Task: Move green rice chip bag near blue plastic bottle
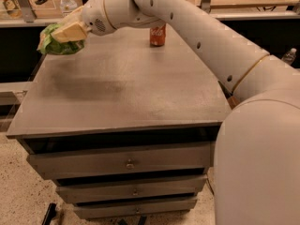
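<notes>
- Green rice chip bag [57, 47] is hanging crumpled in the gripper [65, 33], whose tan fingers [72, 31] are pinching it tight, one lying across its top.
- I am holding the bag in the air over the far left corner of the grey table [122, 88], with its shadow falling on the top below.
- The blue plastic bottle [67, 3] is standing upright just beyond the bag, near it but apart.
- The red cola can [158, 35] is sitting by the table's far edge, well apart from the bag.
- The white arm [201, 36] is reaching in from the right.
</notes>
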`<state>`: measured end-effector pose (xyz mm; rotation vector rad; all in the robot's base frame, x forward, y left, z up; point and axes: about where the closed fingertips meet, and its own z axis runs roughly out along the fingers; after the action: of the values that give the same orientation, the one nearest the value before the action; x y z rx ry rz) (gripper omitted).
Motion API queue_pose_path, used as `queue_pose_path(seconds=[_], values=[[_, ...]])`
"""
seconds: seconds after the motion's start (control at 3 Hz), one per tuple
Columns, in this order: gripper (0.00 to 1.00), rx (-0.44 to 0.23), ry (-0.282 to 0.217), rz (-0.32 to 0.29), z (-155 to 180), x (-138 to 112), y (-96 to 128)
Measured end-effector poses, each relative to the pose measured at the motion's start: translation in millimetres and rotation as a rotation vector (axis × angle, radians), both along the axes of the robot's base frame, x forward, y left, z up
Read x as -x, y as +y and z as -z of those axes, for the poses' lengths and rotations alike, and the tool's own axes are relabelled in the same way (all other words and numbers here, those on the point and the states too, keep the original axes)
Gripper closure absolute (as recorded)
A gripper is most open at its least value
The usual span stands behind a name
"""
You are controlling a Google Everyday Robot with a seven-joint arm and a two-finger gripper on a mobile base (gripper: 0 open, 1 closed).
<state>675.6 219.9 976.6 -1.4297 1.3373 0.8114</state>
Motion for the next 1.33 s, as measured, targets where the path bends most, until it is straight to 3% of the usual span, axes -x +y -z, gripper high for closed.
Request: queue_pose_path(seconds=[0.33,1.33], values=[[1.0,0.019,0.0,0.007,9,-7,0],[1.0,0.0,-0.1,-0.001,40,-66,-4]])
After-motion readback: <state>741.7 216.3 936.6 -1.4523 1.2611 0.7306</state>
